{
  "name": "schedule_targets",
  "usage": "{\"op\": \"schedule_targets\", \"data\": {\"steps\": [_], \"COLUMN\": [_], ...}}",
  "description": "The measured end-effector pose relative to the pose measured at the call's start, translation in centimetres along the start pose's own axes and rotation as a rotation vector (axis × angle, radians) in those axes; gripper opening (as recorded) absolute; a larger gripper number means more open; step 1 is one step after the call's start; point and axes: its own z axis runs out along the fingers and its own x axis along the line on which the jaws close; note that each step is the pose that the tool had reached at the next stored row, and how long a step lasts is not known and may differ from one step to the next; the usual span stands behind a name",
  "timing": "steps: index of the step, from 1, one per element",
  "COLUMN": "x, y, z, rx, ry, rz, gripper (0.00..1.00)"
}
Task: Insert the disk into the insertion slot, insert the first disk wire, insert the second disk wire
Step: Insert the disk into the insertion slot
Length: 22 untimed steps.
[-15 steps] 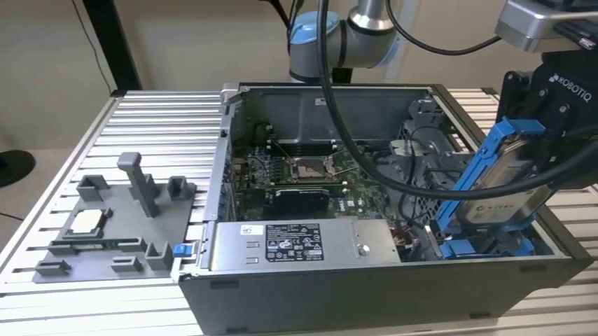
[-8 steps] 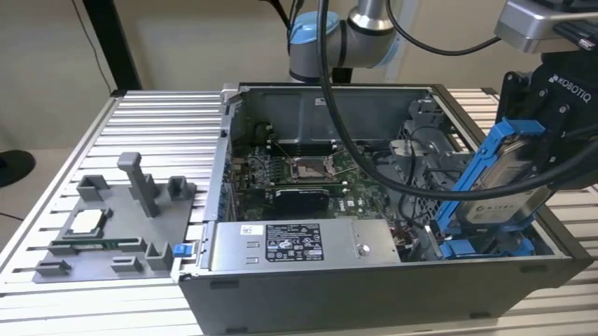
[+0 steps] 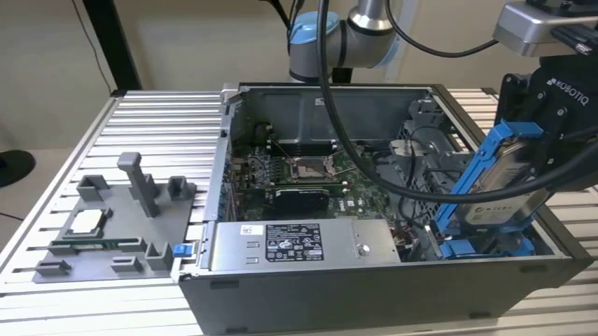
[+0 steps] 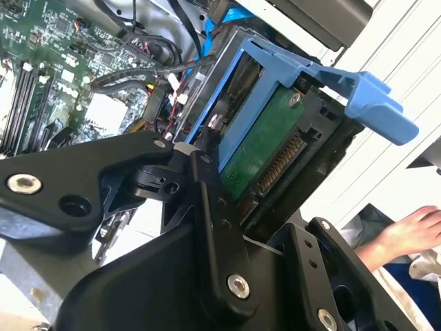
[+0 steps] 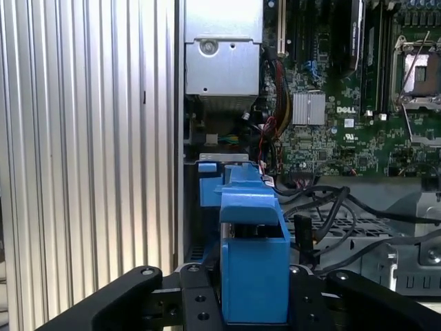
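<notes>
Blue-framed and stiff, the disk (image 3: 500, 192) probably handles dense yet shock-sensitive — the gripper (image 5: 255, 296), clamped on its carrier's sides, holds it tilted above the insertion slot (image 3: 486, 246).

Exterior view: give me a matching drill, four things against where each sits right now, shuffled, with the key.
Things
1. disk
2. power-supply box
3. fixture tray
4. motherboard

Places
A. on the ribbed table, to the exterior view's left of the case
B. flat on the case floor, mid-case
C. clamped in the gripper, tilted above the case's end at the exterior view's right
D. inside the case, along its near wall

Pairs: 1-C, 2-D, 3-A, 4-B
</notes>
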Motion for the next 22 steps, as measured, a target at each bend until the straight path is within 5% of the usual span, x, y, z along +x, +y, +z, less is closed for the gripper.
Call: {"op": "schedule_targets", "data": {"steps": [22], "x": [0.1], "y": [-0.31], "z": [2.92], "rx": [-0.0034], "ry": [-0.0078], "rz": [-0.004], "gripper": [0.0]}}
